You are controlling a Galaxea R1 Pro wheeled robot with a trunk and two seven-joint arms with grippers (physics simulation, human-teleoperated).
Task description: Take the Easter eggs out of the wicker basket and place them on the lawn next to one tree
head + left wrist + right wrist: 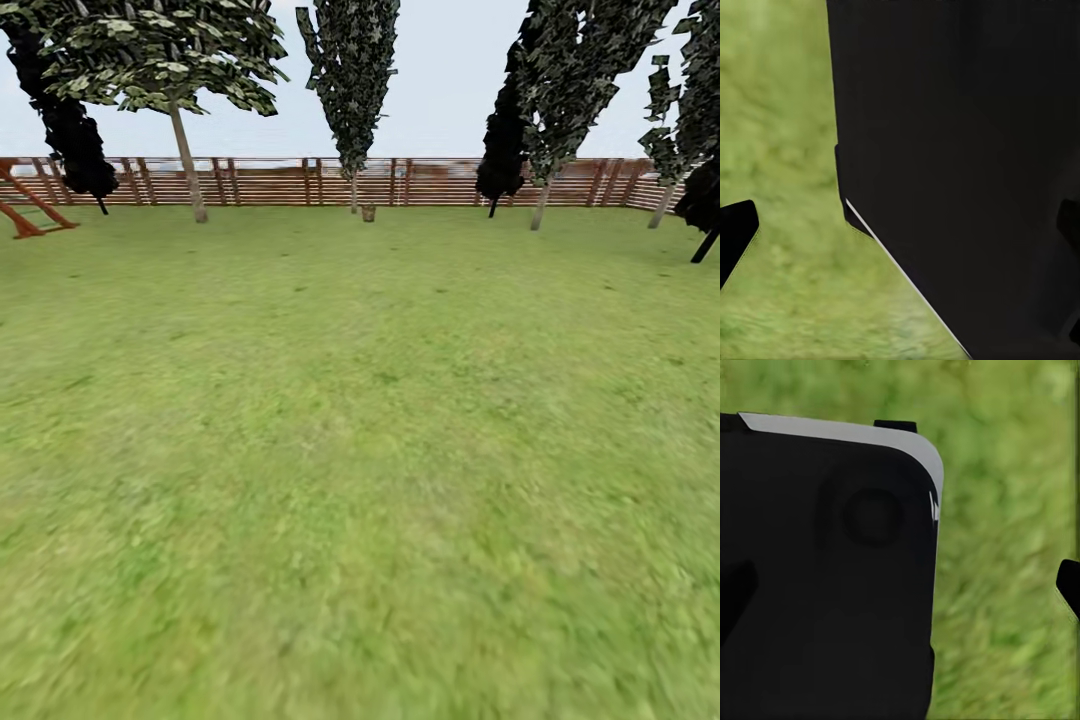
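Far across the lawn (pixel 360 450), a small tan wicker basket (pixel 368 212) stands by the foot of a slender tree (pixel 352 190) at the fence. The Easter eggs cannot be made out at this distance. Another pale-trunked tree (pixel 187 160) stands to the left, and two more (pixel 541 205) (pixel 660 207) to the right. In the left wrist view my left gripper (pixel 902 225) is open, one fingertip (pixel 736 231) over grass and a black part of the robot filling the space beside it. In the right wrist view my right gripper (pixel 902 585) is open too, with one fingertip (pixel 1069 583) over grass.
A brown slat fence (pixel 270 182) closes the far side of the garden. Black conifer-like trees (pixel 75 140) (pixel 497 165) stand along it. A red-brown wooden frame (pixel 25 210) is at the far left. Open grass stretches between me and the fence.
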